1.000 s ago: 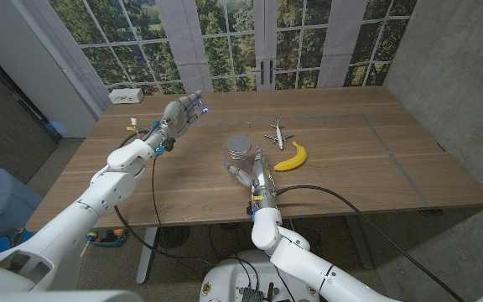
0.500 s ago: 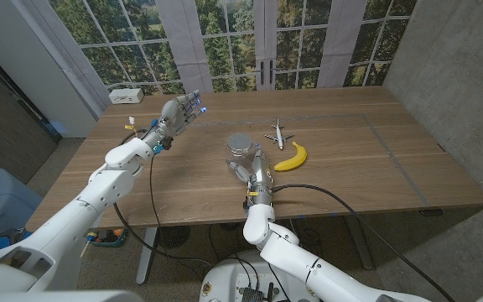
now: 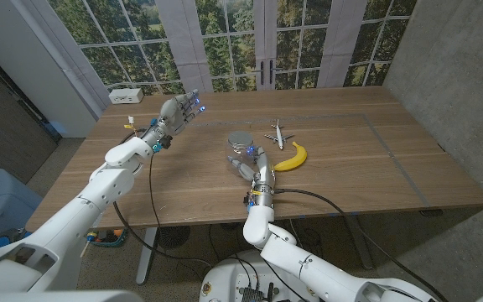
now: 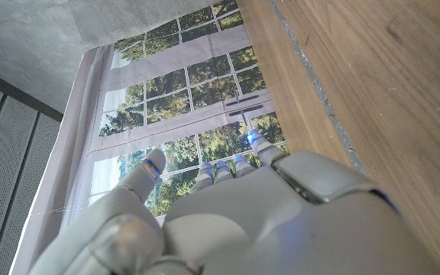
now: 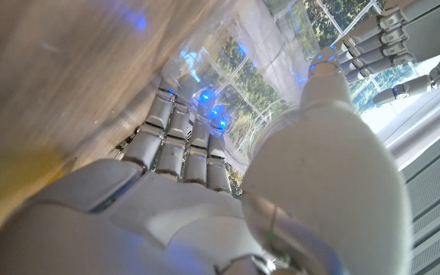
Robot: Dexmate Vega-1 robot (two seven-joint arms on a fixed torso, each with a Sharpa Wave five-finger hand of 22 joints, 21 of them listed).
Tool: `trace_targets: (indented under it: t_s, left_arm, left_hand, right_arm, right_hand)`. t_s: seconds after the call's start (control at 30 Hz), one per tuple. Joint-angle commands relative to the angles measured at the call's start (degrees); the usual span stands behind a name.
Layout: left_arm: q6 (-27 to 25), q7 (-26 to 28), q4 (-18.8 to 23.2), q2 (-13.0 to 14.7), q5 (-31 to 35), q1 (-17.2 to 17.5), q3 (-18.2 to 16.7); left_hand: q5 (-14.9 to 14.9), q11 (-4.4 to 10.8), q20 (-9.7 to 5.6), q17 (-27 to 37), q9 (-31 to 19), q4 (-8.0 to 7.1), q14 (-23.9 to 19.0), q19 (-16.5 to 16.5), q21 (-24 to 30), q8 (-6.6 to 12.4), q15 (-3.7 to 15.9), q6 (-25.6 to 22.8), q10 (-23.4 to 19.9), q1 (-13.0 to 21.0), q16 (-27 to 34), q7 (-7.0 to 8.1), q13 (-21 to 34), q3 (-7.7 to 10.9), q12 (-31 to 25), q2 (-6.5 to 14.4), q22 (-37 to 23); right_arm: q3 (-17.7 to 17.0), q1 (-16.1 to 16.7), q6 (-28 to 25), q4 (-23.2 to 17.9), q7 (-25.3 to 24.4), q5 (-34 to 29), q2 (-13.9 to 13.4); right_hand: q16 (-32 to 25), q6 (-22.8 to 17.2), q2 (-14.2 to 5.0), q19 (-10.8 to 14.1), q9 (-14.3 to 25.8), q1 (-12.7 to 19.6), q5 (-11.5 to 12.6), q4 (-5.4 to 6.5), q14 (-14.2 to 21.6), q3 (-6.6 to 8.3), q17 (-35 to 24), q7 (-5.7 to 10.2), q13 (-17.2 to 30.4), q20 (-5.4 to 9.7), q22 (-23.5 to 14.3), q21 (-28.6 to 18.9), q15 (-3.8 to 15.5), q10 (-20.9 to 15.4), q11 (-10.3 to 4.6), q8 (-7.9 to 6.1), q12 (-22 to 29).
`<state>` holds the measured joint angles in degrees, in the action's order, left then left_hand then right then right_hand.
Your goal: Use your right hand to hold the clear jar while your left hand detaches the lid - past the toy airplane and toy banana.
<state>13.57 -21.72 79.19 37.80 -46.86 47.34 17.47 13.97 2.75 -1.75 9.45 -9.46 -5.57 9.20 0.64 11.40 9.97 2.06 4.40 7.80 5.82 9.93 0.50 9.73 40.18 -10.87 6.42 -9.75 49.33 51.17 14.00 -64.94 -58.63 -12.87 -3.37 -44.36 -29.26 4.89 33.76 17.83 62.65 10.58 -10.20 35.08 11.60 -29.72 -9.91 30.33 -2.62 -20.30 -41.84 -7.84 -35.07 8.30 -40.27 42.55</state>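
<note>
The right hand point(image 3: 257, 164) is wrapping its fingers point(image 5: 176, 145) around the clear jar point(image 3: 241, 157), gripping its lower side from the near edge, with the thumb on the opposite side. The lid point(image 3: 240, 139) is sitting on the jar just above those fingers. To the right of the right hand, the toy banana point(image 3: 293, 156) and the toy airplane point(image 3: 277, 132) are lying on the wooden table point(image 3: 376, 159). The left hand point(image 3: 180, 111) is hovering well apart from the jar, fingers point(image 4: 150, 169) spread and holding nothing.
</note>
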Motion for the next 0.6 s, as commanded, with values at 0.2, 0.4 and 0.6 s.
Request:
trace_targets:
  t_s: [0.2, 0.4, 0.6]
  left_arm:
    - [-0.4, 0.0, 0.5, 0.8, 3.1, -1.9, 1.6]
    - [-0.7, 0.8, 2.4, 2.8, 6.5, -2.5, 2.6]
    - [0.0, 2.5, 4.7, 4.6, 10.2, -2.6, 3.2]
  left_hand:
    - [-1.8, 0.37, -2.35, 0.0, -0.4, 7.80, -5.9, 5.4, 0.5, 0.78, 0.33, -2.2, -2.4, 2.1, 0.8, 1.68, 0.3, -0.35, -0.4, 1.2, 0.1]
    - [-4.0, -0.53, 2.05, 0.3, -0.6, 15.75, -13.6, 10.7, 0.8, 1.53, -1.32, -6.0, -6.5, 6.2, 1.3, 5.01, 0.5, -0.09, -1.3, -1.0, -0.1]
    - [-3.8, -0.96, 3.94, 0.5, -0.8, 16.62, -17.3, 13.3, 1.0, 2.56, -1.05, -9.7, -10.8, 9.0, 1.6, 6.72, 0.8, -0.03, -2.3, -2.9, -0.3]
  right_arm:
    - [-1.4, -0.9, 6.8, 3.3, -4.5, -2.9, -0.2]
    - [-2.3, -0.4, 4.1, -0.2, -5.4, -5.3, -2.3]
    - [-3.7, 0.3, 1.6, -2.5, -5.4, -8.8, -3.9]
  right_hand:
    - [-6.2, -23.5, -10.94, 3.5, -1.4, 9.0, -0.2, 0.79, 18.4, 4.48, -26.8, 10.81, 6.6, 5.16, -0.1, -1.7, 20.49, -20.2, -15.25, -3.56, 6.3]
    - [-5.8, -24.9, -10.06, 3.6, -2.5, 9.2, -0.2, 0.60, 19.4, 4.81, -27.7, 11.35, 6.3, 5.70, 0.1, -2.7, 20.48, -21.2, -15.16, -3.57, 5.9]
    - [-5.4, -25.8, -9.01, 3.7, -3.6, 9.3, 0.0, 0.48, 19.9, 5.03, -28.7, 11.71, 6.0, 6.00, 0.3, -3.6, 20.46, -21.8, -14.80, -3.36, 5.3]
